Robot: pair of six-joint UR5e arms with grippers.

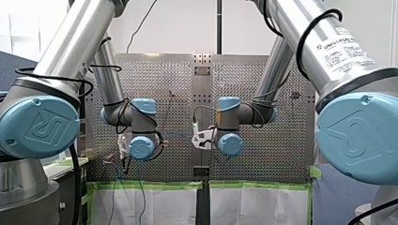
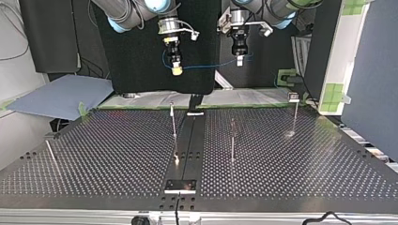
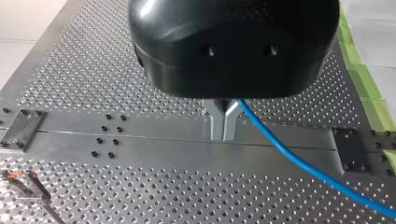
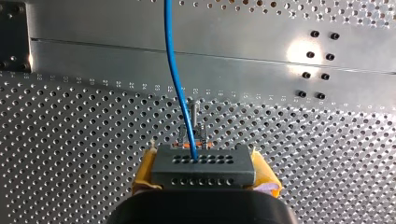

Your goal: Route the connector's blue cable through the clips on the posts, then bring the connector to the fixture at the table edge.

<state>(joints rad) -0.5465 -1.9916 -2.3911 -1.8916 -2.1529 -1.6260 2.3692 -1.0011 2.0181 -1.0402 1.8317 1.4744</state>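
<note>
In the right wrist view my right gripper (image 4: 204,173) is shut on the grey connector (image 4: 204,161), with yellow pads (image 4: 145,173) on both its sides. The blue cable (image 4: 173,70) leaves the connector and runs ahead over the table. A thin post with a clip (image 4: 193,122) stands on the table below the connector. In the left wrist view my left gripper (image 3: 224,134) has its metal fingers shut on the blue cable (image 3: 299,161). In the top view both grippers hang high above the table's far edge, my right gripper (image 2: 176,69) at the left and my left gripper (image 2: 240,60) at the right, the cable (image 2: 211,64) sagging between them.
Thin posts rise from the perforated table in the top view: one by the centre strip (image 2: 173,121), one right of it (image 2: 232,140), one far right (image 2: 294,117), one leaning at the left (image 2: 50,154). A black fixture plate (image 2: 180,186) sits at the near edge.
</note>
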